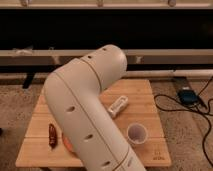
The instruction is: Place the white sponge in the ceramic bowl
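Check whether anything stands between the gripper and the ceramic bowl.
Cannot tell. The robot's arm hides the gripper, the white sponge and most of the ceramic bowl; only its orange edge shows beside the arm.

The slatted wooden counter [142, 95] stands on a speckled floor [12, 115]. A white bottle [118, 106] lies near its centre, and a white cup [137, 134] stands at 5 o'clock. At 8 o'clock lies a small dark reddish object [52, 135]. Just beside it, an edge of the ceramic bowl [66, 143] shows past the arm [85, 110], which hides the gripper.
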Available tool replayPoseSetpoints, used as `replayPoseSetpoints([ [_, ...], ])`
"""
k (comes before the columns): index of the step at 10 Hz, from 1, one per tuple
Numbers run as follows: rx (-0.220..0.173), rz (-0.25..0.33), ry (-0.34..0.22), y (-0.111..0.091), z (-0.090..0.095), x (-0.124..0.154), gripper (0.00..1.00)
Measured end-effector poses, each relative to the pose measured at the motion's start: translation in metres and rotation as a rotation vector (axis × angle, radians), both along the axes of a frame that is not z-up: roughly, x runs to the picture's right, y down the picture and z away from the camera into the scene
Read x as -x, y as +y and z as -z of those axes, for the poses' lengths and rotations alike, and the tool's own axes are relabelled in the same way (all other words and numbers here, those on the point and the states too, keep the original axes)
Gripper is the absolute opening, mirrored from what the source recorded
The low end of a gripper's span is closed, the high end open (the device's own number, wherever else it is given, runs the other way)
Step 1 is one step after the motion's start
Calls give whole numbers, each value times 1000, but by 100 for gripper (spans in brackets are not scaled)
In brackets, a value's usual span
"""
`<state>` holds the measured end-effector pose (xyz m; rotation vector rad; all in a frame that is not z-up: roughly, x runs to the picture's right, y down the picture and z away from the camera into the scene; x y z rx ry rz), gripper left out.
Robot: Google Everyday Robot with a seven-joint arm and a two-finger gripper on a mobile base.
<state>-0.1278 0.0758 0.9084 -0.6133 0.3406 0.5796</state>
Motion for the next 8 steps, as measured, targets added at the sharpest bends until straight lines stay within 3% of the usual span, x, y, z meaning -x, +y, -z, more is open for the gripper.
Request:
replayPoseSetpoints([
  [4, 31, 1, 6, 20, -3, 3, 80],
  [6, 39, 4, 6, 26, -6, 3, 67],
  [8, 45, 9, 8, 29, -7, -2, 45],
])
